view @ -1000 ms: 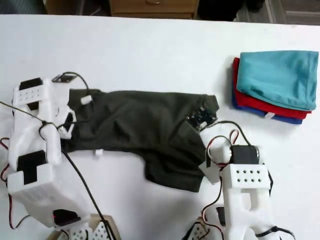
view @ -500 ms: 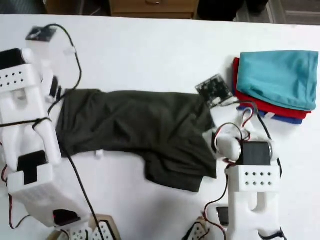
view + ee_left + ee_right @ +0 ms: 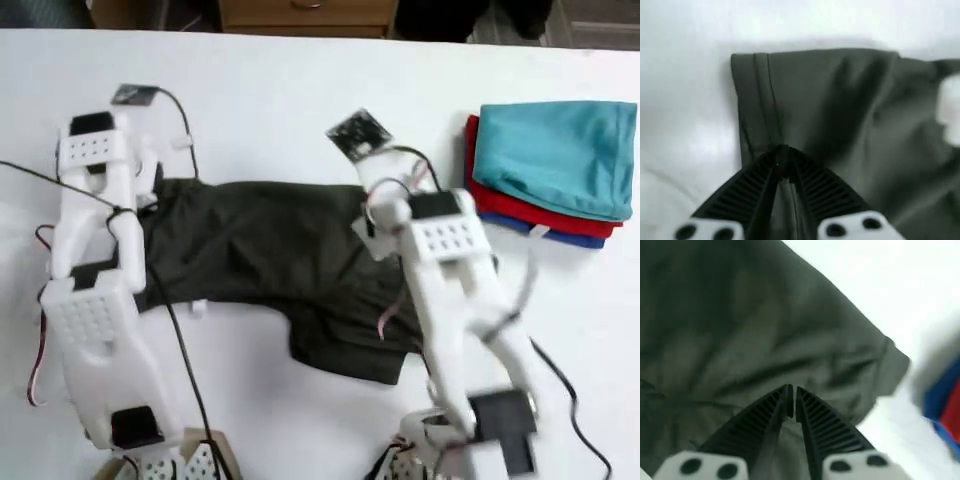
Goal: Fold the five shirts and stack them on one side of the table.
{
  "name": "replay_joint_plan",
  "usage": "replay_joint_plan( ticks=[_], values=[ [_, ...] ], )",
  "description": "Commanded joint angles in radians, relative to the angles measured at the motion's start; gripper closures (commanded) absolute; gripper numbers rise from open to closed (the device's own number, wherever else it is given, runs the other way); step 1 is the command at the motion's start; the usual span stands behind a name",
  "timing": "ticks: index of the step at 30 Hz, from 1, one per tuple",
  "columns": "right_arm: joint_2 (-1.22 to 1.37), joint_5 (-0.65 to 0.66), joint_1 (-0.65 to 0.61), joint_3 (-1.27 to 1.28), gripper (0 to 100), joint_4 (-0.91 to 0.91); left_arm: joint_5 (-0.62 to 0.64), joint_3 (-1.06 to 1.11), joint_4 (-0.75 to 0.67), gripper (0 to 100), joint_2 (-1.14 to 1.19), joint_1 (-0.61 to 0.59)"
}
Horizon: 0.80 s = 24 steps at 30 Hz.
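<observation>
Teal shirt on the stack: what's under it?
Under the teal shirt: a red shirt, then a blue shirt, edges showing. Their middles are covered, so any further layer can't be told.

Dark shirt (image 3: pixel 270 260): both ends under the arms from above, cut by the frame in both wrist views; red shirt (image 3: pixel 520 205), blue shirt (image 3: pixel 575 240): only edges showing beneath teal shirt (image 3: pixel 555 155); right arm (image 3: pixel 455 290): blurred.

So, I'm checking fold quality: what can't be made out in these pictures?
- High view: ends of the dark shirt, covered by left arm and right arm.
- High view: blue shirt, mostly under red shirt and teal shirt.
- Right wrist view: the stack, blurred, cut by the edge.
</observation>
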Motion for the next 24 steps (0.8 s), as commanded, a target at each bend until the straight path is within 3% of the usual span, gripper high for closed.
replay_joint_plan(
  ticks=[1, 8, 16, 24],
  values=[
    [0.203, -0.054, -0.013, -0.155, 97.9, -0.016, 0.005, -0.033, -0.074, 97, 0.023, -0.005],
    [0.526, -0.097, 0.012, -0.361, 97.9, -0.01, 0.012, -0.278, -0.084, 97, 0.147, -0.023],
    [0.599, -0.107, 0.081, -0.413, 97.9, -0.015, 0.011, -0.688, 0.017, 97, 0.408, -0.028],
    [0.564, -0.107, 0.091, -0.413, 97.9, -0.016, 0.068, -1.072, 0.278, 97, 0.531, -0.018]
  ],
)
